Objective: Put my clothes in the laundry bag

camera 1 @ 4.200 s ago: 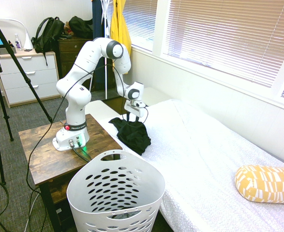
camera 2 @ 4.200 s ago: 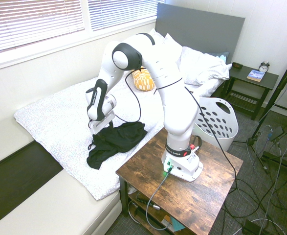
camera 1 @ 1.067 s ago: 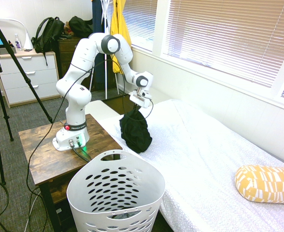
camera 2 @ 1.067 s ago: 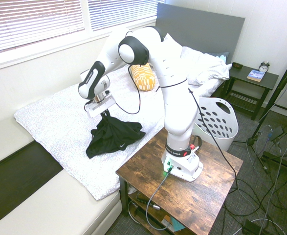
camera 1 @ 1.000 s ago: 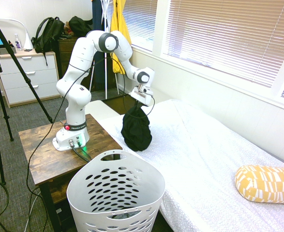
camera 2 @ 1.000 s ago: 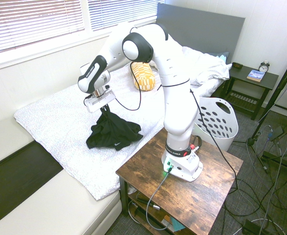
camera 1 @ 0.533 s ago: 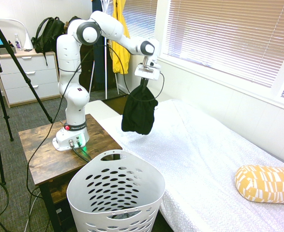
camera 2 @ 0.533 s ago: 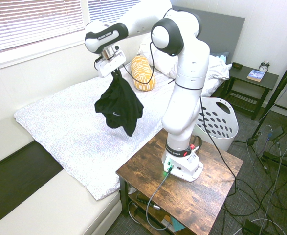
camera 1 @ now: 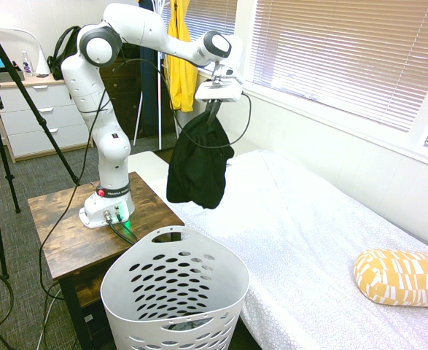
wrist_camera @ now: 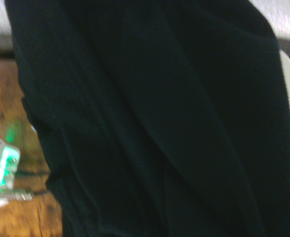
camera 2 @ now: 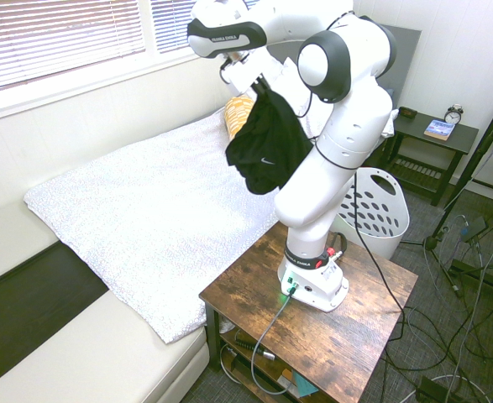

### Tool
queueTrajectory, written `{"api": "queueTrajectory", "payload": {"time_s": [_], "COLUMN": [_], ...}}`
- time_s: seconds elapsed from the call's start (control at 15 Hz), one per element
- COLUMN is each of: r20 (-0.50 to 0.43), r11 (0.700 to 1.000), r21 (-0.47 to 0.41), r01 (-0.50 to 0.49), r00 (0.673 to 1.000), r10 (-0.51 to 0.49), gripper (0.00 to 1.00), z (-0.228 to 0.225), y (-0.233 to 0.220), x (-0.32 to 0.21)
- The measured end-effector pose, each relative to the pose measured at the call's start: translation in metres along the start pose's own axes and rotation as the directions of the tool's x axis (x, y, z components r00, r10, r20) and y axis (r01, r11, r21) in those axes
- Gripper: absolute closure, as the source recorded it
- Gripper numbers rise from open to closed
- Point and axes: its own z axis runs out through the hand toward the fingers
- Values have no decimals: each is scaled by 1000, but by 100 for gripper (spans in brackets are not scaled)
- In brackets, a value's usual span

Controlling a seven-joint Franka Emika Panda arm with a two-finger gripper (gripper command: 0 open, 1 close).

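Tool (camera 1: 214, 108) clamped on black garment (camera 1: 197, 166), fabric hanging free above bed (camera 1: 308, 233) edge, near worktop (camera 1: 68, 226), white basket (camera 1: 173, 295) on floor below & apart, wrist cam mostly dark cloth (wrist_camera: 149, 118), worktop & robot base at left.

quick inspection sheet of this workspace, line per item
surface: white quilted bed, bare where the garment lay
job's things: soft black fabric garment hanging in the air; tall white perforated plastic laundry basket on the floor, not yet under it
clutter: yellow patterned pillow on the bed
grippers: pincer shut on the garment's top
cables: black cable looping beside the garment
surroundings: window blinds, dresser
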Motion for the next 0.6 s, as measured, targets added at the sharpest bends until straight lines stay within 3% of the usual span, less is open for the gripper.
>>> {"api": "queueTrajectory", "payload": {"time_s": [0.2, 0.4, 0.6], "r20": [137, 284, 311], "r11": [996, 987, 981], "r21": [-89, -157, -171], "r01": [-2, -34, -88], "r00": [991, 956, 940], "r10": [14, 78, 139], "gripper": [100, 100, 100], "z": [69, 157, 232], "y": [59, 107, 131], "x": [18, 27, 36]}}
